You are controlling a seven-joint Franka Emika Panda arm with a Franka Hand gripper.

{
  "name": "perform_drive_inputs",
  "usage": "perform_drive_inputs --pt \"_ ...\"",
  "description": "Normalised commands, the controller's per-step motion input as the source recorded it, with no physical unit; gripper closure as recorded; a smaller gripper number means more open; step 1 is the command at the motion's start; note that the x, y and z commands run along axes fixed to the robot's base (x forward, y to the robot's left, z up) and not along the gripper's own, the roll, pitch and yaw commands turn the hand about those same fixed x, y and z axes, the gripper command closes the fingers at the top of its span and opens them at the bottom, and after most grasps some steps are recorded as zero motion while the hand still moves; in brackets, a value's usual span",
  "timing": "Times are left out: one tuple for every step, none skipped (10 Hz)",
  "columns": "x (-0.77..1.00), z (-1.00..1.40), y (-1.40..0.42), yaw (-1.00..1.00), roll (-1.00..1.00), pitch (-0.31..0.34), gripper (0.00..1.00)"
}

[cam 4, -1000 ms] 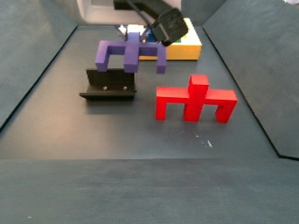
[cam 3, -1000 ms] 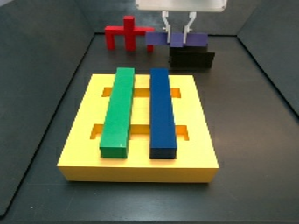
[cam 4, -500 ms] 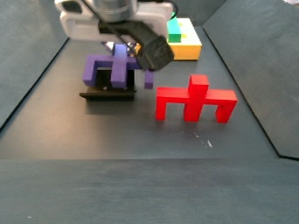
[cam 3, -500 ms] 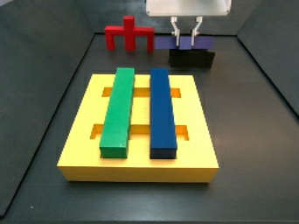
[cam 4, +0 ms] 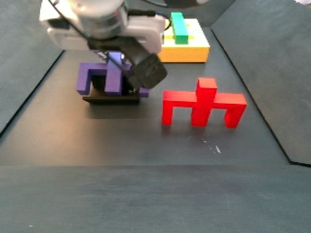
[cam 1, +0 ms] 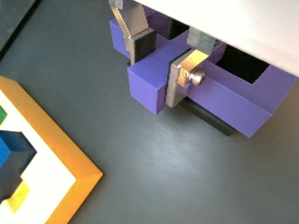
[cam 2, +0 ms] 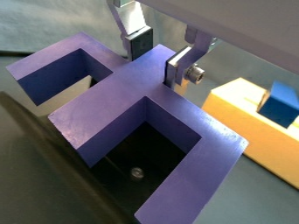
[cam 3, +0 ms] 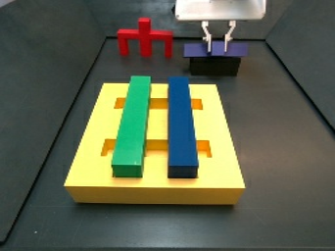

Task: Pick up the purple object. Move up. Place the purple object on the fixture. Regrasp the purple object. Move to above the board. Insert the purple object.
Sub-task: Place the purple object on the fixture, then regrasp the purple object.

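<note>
Purple object (cam 2: 122, 96) sits on your fixture (cam 3: 215, 66); your gripper (cam 1: 156, 58) clamps its middle prong, fingers (cam 2: 180, 66) pressed against both sides.

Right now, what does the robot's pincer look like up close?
The pincer has two flat silver metal fingers with dark pads on the inside, and a small round screw on one finger. In a side view the part above it is a white boxy block, and the arm behind looks white and grey with black parts.
</note>
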Motion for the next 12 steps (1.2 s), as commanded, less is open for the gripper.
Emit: perform_drive_inputs --pt "0.34 -0.10 0.02 -0.04 -0.55 0.000 1.00" --pt "0.05 -0.13 0.00 0.00 -0.15 0.000 1.00" --pt "0.00 -0.14 0.00 0.00 0.00 0.000 1.00" --pt "0.00 -0.13 0.00 0.00 0.05 0.000 1.00" --pt "-0.19 -0.08 0.03 0.00 0.12 -0.031 1.00" --pt "-0.26 -0.03 0.02 0.00 0.10 -0.071 1.00" --pt "-0.19 -0.06 0.04 0.00 0.00 -0.043 1.00" --pt "-0.02 -0.07 0.00 0.00 0.00 0.000 1.00" --pt "0.00 0.00 0.00 0.00 0.00 0.000 1.00" --pt "0.00 0.00 0.00 0.00 0.00 0.000 0.00" --pt "0.00 0.00 -0.02 0.00 0.09 0.000 0.00" --pt "0.01 0.02 -0.01 0.00 0.16 0.000 0.00"
